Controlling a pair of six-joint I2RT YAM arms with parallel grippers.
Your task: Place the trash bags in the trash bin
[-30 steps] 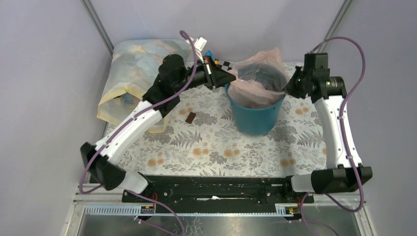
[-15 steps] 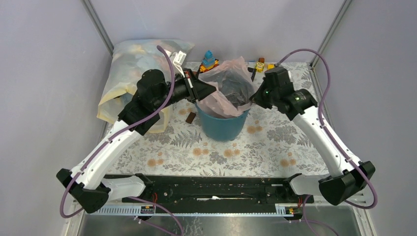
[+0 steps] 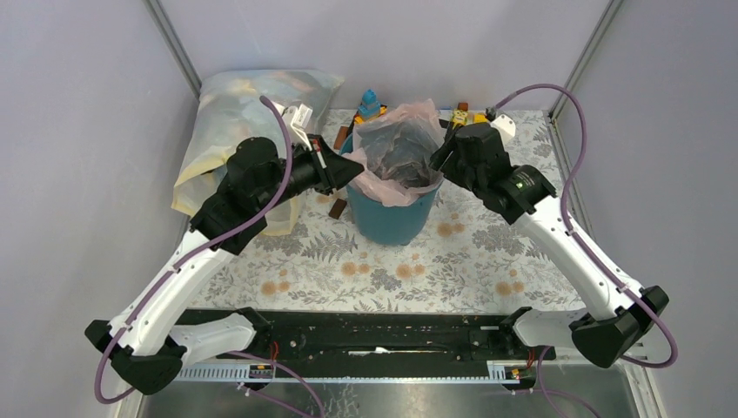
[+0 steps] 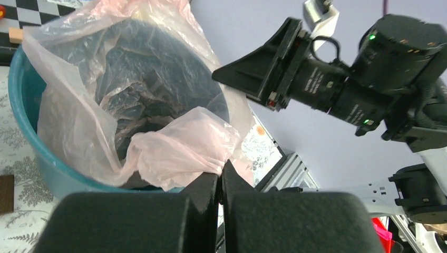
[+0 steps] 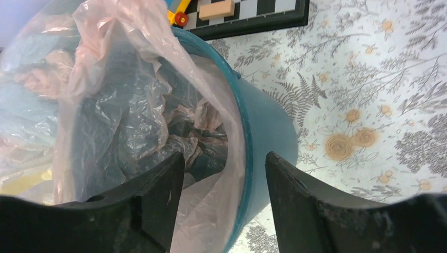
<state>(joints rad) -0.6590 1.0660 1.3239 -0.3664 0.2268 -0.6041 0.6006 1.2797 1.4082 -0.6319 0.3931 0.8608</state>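
Observation:
The teal trash bin (image 3: 392, 218) stands upright on the flowered cloth at mid-table. A pale-pink trash bag (image 3: 396, 152) lines it, billowing above the rim and folding over its left side. My left gripper (image 3: 355, 171) is at the bin's left rim, shut on a fold of the bag (image 4: 174, 153); its jaws (image 4: 220, 176) pinch the film just outside the bin (image 4: 21, 110). On the right side, my right gripper (image 3: 438, 161) is open. In the right wrist view its fingers straddle the bin's rim (image 5: 246, 137) and the bag (image 5: 132, 105) without gripping, the gripper (image 5: 224, 163) holding nothing.
A large milky-yellow sack (image 3: 231, 131) lies at the back left, under my left arm. A checkered board (image 5: 253, 16) with small toys sits behind the bin, a blue toy (image 3: 370, 104) beside it. A brown block (image 3: 337, 208) lies left of the bin.
Both arms swung left and the bin with its bag moved left across the cloth. The right gripper opened and let go of the bag's right edge. The left stays shut on the bag.

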